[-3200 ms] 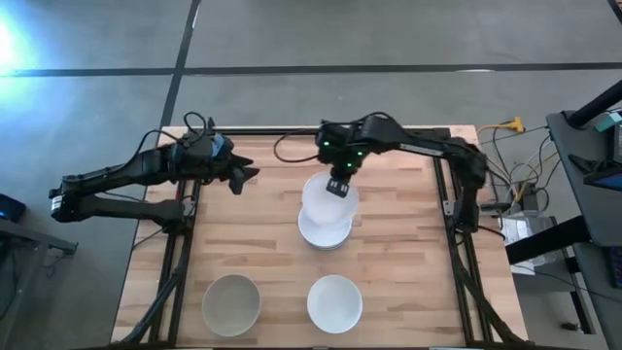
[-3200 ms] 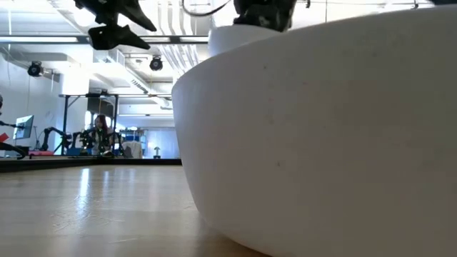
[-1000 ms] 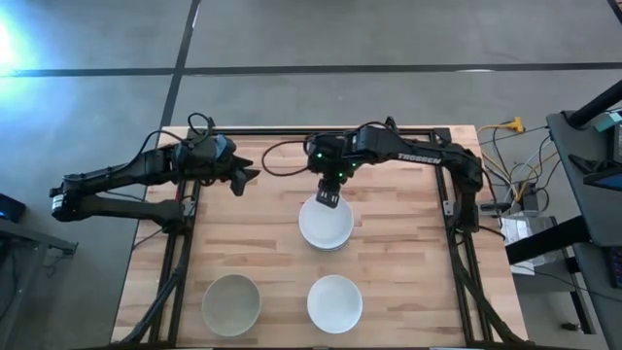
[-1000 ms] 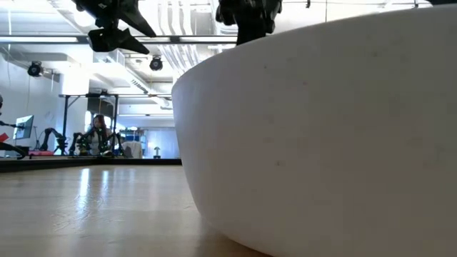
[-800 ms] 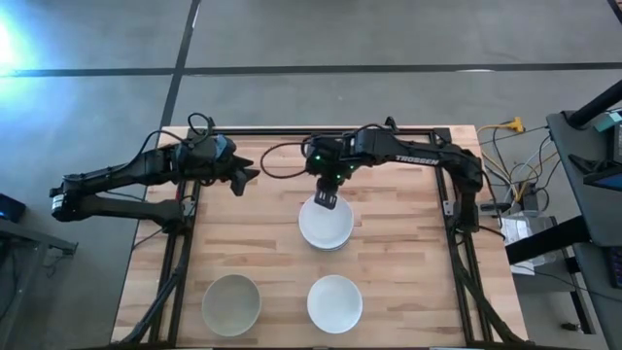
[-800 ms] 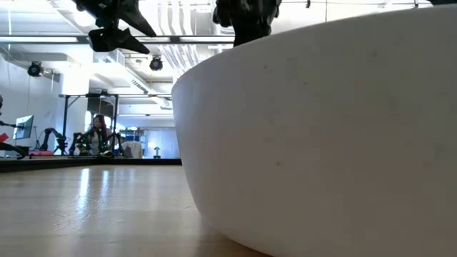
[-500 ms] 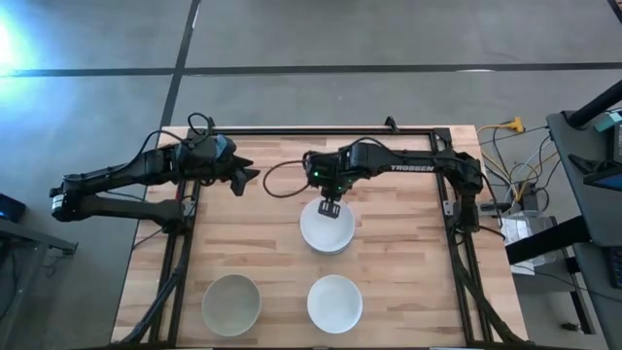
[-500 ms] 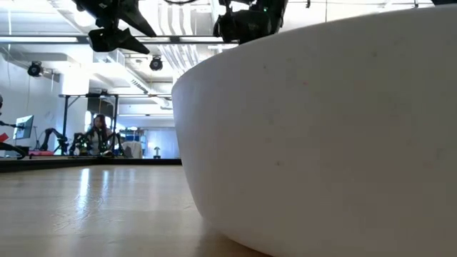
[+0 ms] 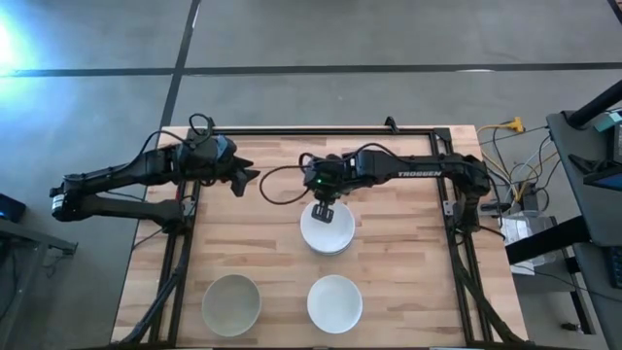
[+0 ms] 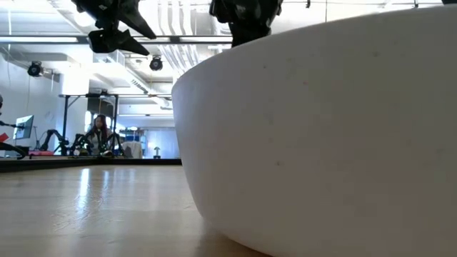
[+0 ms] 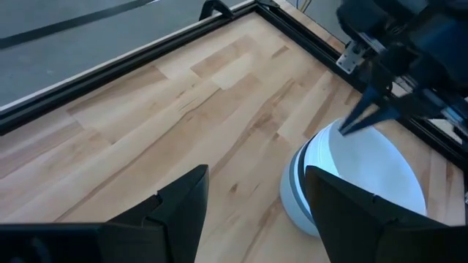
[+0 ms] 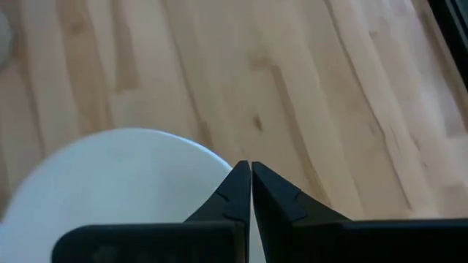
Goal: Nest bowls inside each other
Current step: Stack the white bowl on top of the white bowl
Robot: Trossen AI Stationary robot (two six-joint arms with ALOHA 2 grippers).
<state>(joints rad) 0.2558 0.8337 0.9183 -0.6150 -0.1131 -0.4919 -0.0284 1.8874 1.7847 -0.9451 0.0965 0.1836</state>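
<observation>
- Three bowl spots: a white stack (image 9: 326,231) mid-table, a greyish bowl (image 9: 230,303) and white bowl (image 9: 334,303) near the front edge.
- Right gripper (image 9: 322,211) pinched closed, empty, over the stack's rim; left gripper (image 9: 245,177) spread open, off left.
- Wooden table (image 9: 243,233), grey floor (image 9: 292,39).

The table (image 9: 253,233) is showing pale, smooth wood planks with visible grain, edged by a dark matt metal frame (image 9: 292,131). The stacked white bowls (image 9: 326,231) are looking smooth and matt, as is the greyish bowl (image 9: 230,303). The right gripper (image 12: 250,191) is showing dull black fingers.
</observation>
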